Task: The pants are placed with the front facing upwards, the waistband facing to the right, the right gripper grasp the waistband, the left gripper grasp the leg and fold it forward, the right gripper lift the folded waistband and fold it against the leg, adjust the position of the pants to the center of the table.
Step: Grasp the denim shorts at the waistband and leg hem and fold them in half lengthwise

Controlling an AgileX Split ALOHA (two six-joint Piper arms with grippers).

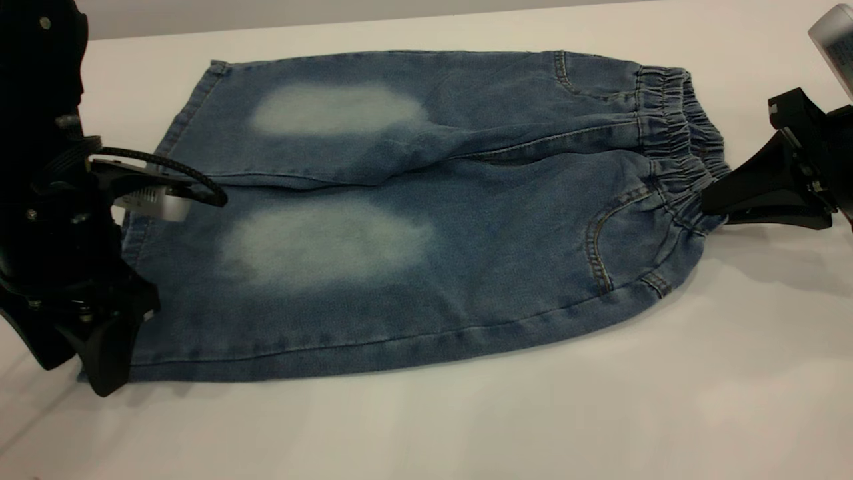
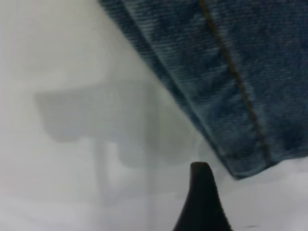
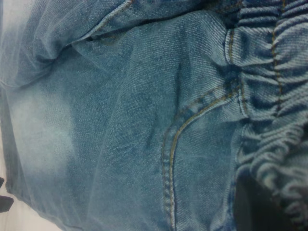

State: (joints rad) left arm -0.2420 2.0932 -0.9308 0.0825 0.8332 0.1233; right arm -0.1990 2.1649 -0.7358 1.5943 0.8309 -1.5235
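Pants [image 1: 413,220] are what you are folding, and your right gripper [image 1: 708,200] is at their gathered end: its wedge jaws are drawn nearly together, tips on the waistband [image 1: 676,143] near its lower corner, the ruched cloth bunching against them, so it looks pinched on the band. The right wrist view shows the elastic close up but not how deep the bite goes. Your left gripper [image 1: 110,363] is at the opposite end from the waistband, at the lower leg's hem corner; its jaws are apart. In the left wrist view one fingertip [image 2: 201,192] sits just off the hem corner on bare table [image 1: 426,427], apart from the cloth.

The pants lie flat, front up, unfolded, with the waistband toward the right arm.

The risk, as I judge it: a shallow hold on stretchy elastic could slip when you lift. If the left closes where it sits, it may catch nothing or only the top layer, and the fold would drag crooked.
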